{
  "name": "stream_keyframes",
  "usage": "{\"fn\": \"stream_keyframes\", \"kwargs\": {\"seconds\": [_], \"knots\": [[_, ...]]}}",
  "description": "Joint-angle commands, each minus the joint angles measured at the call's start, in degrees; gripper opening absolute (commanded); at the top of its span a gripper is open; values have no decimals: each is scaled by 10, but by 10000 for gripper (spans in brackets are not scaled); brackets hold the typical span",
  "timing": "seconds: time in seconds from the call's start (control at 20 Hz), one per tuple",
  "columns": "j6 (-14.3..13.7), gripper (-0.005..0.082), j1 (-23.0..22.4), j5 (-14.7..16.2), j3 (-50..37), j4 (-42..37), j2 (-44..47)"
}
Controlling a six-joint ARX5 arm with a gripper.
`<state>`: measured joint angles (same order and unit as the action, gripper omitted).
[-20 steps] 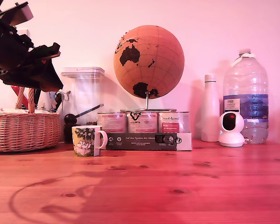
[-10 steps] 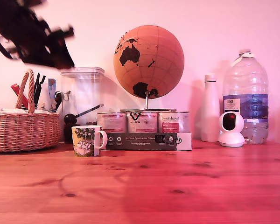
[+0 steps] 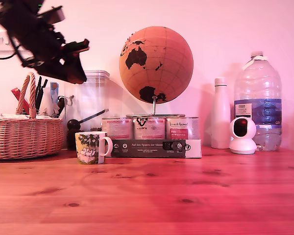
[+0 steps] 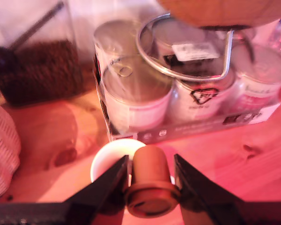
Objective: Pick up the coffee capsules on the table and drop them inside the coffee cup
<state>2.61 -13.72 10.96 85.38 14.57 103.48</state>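
wooden table (image 3: 186, 196) carries a mug (image 3: 90, 147) before tins (image 3: 149, 128) and a globe (image 3: 157, 63) in the exterior view; the gripper (image 3: 73, 61) hangs high above the mug. in the wrist view, its fingers (image 4: 105, 180) clamp a brown capsule (image 4: 150, 185), the mug's white mouth (image 4: 107, 157) just beneath. released off-centre, the capsule could strike the rim and bounce away.

The brown capsule (image 4: 149, 185) hides much of the cup (image 4: 107, 157).

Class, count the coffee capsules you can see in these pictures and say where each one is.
1. A brown capsule sits gripped in the pincer, above the coffee cup. Any inside the cup would be hidden.
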Motion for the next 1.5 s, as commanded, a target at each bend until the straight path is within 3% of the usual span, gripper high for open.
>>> {"fn": "stream_keyframes", "kwargs": {"seconds": [0.0, 0.35, 0.75, 1.3, 1.45], "knots": [[-1, 160, 2, 2, 29, 18, 34], [-1, 163, 2, 4, 156, 106, 125], [-1, 163, 2, 5, 228, 152, 209], [-10, 163, 3, 0, 232, 170, 247], [-12, 204, 3, -2, 232, 181, 247]]}}
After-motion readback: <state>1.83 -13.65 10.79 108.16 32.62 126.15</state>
